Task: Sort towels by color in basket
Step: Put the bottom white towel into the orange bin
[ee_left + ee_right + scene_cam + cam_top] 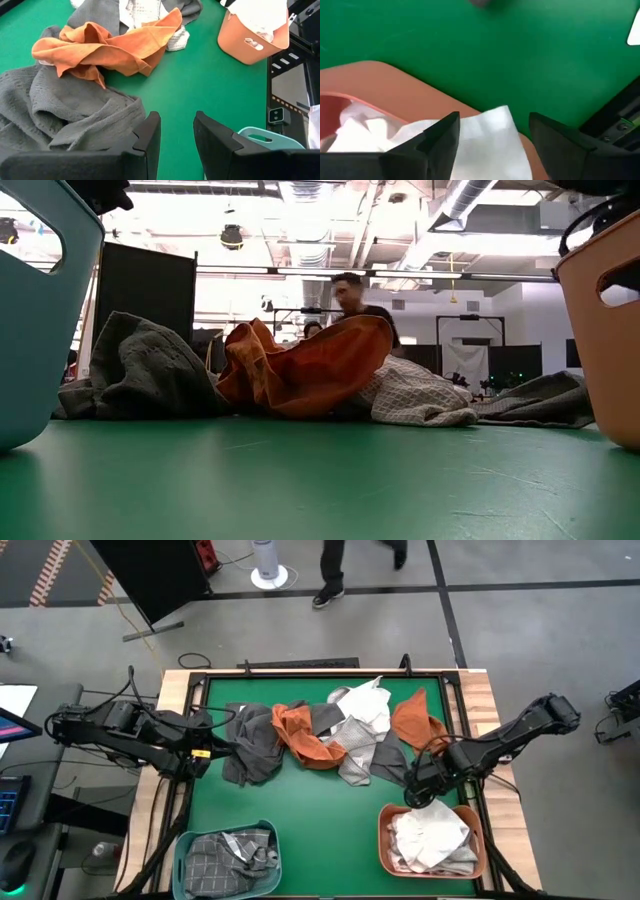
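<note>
A heap of towels lies across the middle of the green table: dark grey (252, 743), rust orange (303, 735), white (366, 702), light grey (356, 758) and a second orange one (415, 721). An orange basket (384, 840) at the near right holds white towels (432, 840). A teal basket (184, 858) at the near left holds checked and grey cloths (225, 858). My right gripper (493, 121) is open above the orange basket's far rim (380, 75); a white towel's corner (487, 145) lies below, between its fingers. My left gripper (177, 142) hovers open beside the dark grey towel (65, 112), nothing between its fingers.
A black frame (478, 690) borders the table. The two baskets stand at the near corners, with bare green surface (330, 830) between them and in front of the heap. Beyond the far edge a person (330, 570) walks; the low view also shows a person (355, 295).
</note>
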Robot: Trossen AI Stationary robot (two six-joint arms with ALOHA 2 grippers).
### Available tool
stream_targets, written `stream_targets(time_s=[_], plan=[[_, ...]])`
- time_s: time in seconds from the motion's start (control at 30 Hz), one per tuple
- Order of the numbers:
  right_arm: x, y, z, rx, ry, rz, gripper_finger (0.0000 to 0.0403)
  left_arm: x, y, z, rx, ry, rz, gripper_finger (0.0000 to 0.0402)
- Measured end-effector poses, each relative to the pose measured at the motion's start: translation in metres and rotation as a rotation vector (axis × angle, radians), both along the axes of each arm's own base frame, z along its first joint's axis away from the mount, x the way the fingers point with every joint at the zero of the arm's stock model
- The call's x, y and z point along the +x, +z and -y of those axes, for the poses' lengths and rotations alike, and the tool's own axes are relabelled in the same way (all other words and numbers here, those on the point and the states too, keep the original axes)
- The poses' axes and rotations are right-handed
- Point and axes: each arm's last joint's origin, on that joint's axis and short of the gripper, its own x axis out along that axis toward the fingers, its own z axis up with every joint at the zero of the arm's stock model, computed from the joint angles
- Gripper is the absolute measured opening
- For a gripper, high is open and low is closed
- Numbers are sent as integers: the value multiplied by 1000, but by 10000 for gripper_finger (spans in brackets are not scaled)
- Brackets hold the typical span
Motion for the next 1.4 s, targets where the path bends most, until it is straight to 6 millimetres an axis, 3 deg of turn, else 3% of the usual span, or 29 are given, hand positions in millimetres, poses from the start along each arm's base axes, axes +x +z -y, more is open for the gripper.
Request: stream_targets(time_s=[0.13,0.4,0.7,0.87,1.03,1.2,1.4], plan=[[0,0,0,-1,6,0,214,0,0,0,5,-4,0,110],[6,1,-4,65,80,72,22,0,0,0,15,-11,-1,110],[12,6,-6,156,94,137,27,0,0,0,16,-12,-1,110],[19,25,-16,222,179,307,12,0,0,0,12,-10,-1,110],[22,37,-30,290,251,422,30,0,0,0,13,-10,-2,110],[17,32,-48,319,290,368,31,0,0,0,15,-12,-2,110],[10,12,-72,277,365,221,23,0,0,0,28,-21,-3,110]])
